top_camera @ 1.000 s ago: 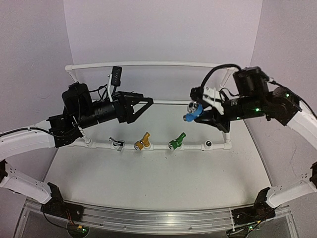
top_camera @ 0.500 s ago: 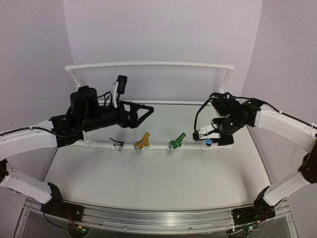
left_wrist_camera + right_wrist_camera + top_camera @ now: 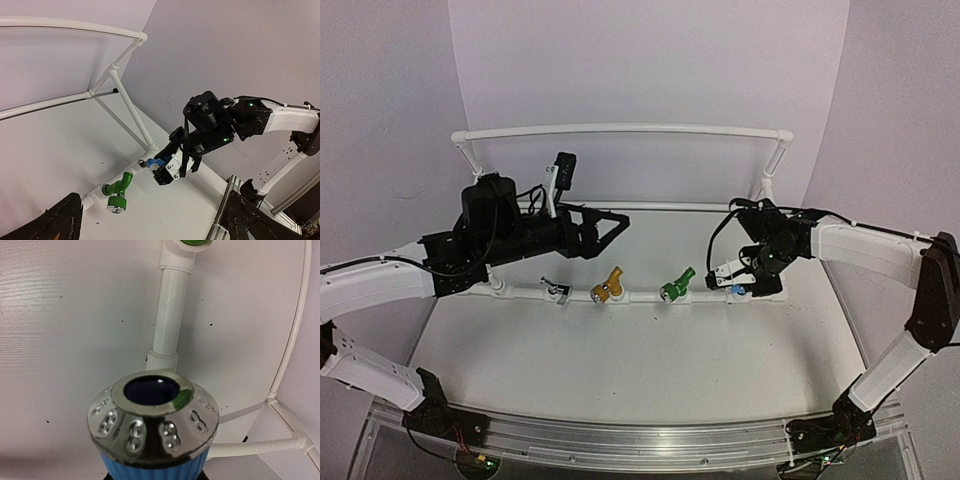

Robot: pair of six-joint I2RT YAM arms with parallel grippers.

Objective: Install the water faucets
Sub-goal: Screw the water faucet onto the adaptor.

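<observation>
white table (image 3: pixel 620 350), purple walls. right of centre in the top view, the right gripper (image 3: pixel 732 278) is clamped on the blue faucet (image 3: pixel 739 289) at the right end of the front pipe (image 3: pixel 640 298). green faucet (image 3: pixel 676 284), yellow faucet (image 3: pixel 608 285) and silver faucet (image 3: pixel 557 289) sit along the pipe. left gripper (image 3: pixel 616 224) hovers left of centre, fingers spread apart.

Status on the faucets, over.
Left gripper open, empty. Right gripper shut on blue faucet at pipe end, seating unclear. Silver faucet, yellow faucet, green faucet on pipe. Nothing blocking.
</observation>
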